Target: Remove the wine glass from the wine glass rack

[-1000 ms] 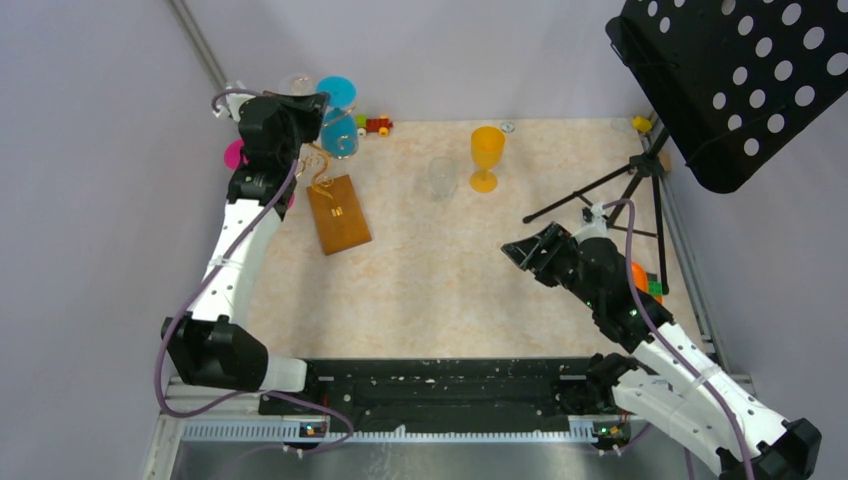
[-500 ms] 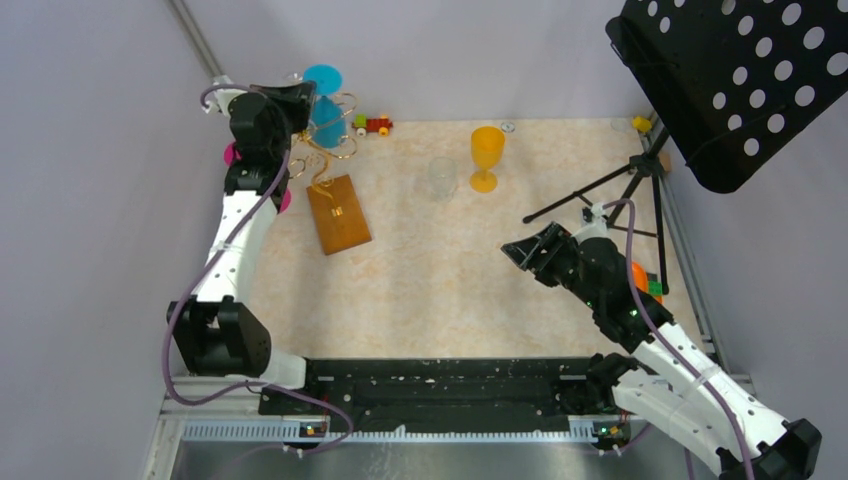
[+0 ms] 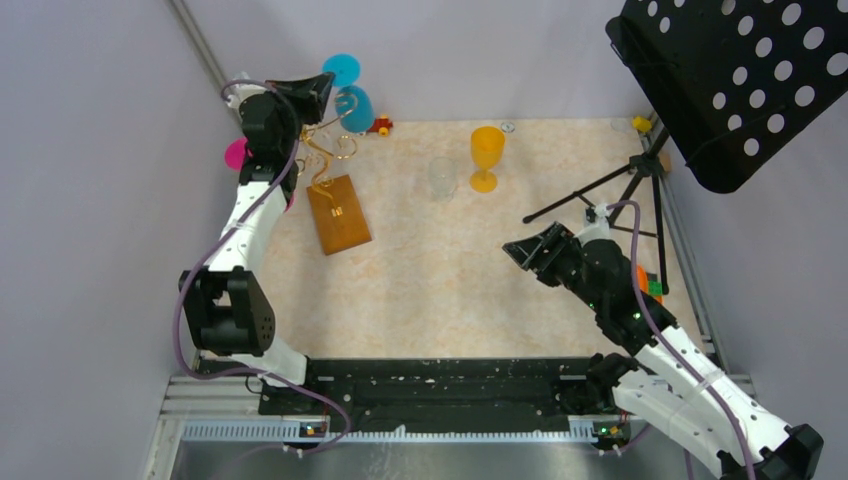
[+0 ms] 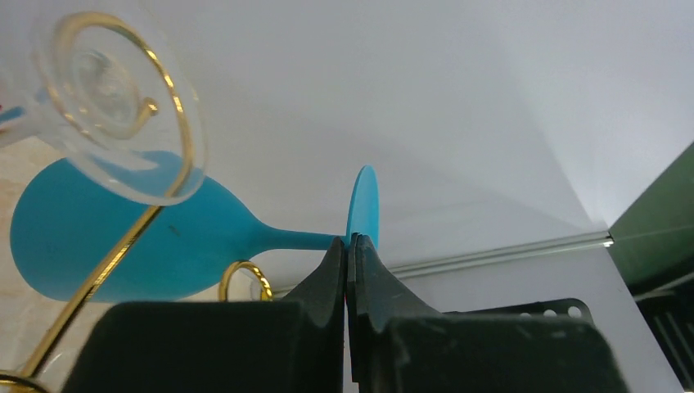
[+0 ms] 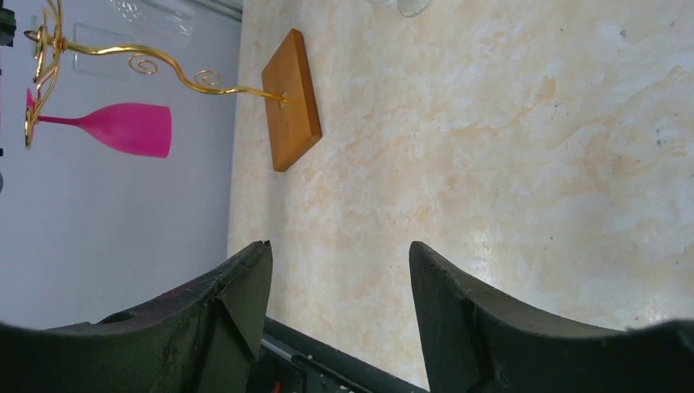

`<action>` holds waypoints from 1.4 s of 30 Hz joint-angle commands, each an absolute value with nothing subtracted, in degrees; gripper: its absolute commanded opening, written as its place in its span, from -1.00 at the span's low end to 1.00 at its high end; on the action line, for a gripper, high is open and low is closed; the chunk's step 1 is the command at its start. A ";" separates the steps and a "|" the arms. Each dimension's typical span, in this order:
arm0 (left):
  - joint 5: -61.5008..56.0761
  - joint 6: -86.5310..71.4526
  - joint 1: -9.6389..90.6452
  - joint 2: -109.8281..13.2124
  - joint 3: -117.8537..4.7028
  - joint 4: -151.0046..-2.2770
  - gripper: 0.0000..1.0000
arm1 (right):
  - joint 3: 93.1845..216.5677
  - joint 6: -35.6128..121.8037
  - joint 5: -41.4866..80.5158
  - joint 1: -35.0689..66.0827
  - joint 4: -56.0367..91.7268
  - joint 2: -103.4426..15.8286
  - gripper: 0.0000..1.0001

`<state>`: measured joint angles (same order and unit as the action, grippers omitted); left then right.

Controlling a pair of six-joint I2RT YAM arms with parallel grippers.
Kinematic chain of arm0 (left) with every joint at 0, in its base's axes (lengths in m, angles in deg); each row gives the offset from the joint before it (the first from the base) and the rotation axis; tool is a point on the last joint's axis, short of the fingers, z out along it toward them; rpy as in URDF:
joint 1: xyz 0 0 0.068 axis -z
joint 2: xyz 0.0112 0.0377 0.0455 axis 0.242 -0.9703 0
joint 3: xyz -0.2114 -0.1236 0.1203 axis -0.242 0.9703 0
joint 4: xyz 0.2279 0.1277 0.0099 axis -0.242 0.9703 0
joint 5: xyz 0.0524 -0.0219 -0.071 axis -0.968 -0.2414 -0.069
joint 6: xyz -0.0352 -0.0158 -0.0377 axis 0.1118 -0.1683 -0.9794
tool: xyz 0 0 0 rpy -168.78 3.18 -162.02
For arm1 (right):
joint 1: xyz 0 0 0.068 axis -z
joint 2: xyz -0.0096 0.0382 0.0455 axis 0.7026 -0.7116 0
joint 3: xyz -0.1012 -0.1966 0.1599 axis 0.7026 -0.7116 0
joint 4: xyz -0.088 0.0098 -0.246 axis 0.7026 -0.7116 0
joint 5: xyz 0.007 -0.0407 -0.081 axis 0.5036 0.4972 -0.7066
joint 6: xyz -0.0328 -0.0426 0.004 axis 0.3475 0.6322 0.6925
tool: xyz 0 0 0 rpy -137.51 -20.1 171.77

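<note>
My left fingers (image 4: 331,270) are pressed together on the edge of the blue wine glass's flat round foot. The glass lies sideways in the air, up among the top curls of the rack (image 3: 338,213) at the far left corner of the surface (image 3: 450,270). I cannot tell whether it is fully free of the wire.

It looks light, stiff and very smooth. I judge the foot the right place to hold, since its flat sides lie against my fingers. The bowl hangs out to one side, though, so it could swivel in so narrow a pinch. I cannot tell glass from plastic, so I treat it as breakable.

Just in front, a clear glass (image 4: 106,98) hangs in a gold spiral, overlapping the blue bowl in my wrist view. It is the thing I might knock. The rack is thin, glossy, curled wire on a slim stem, with a flat wooden slab for a base. It probably tips easily. A pink glass (image 5: 123,129) hangs from another curl.

My right fingers (image 5: 237,303) are spread wide and hold nothing, over the pale marbled surface well apart from the rack.
</note>
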<state>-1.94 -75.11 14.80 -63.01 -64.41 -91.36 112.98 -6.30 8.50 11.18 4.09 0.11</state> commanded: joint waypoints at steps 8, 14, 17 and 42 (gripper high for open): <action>10.84 -82.26 14.98 -62.22 -65.01 -107.64 -1.00 | 111.90 -5.44 11.08 11.58 11.88 1.39 0.58; 14.38 -88.14 16.99 -60.19 -62.93 -112.39 -1.00 | 110.63 -4.80 15.28 11.54 22.97 1.21 0.83; 15.75 -90.27 18.82 -59.62 -62.87 -111.75 -1.00 | 109.93 -6.70 17.47 11.53 32.69 -0.27 0.84; 22.00 -111.18 35.93 -49.12 -46.79 -122.93 -1.00 | 111.51 -10.63 7.76 11.58 58.90 -9.42 0.83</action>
<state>20.90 -109.89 34.82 -54.07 -47.26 -119.03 109.77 -10.80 8.91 11.18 54.32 -8.99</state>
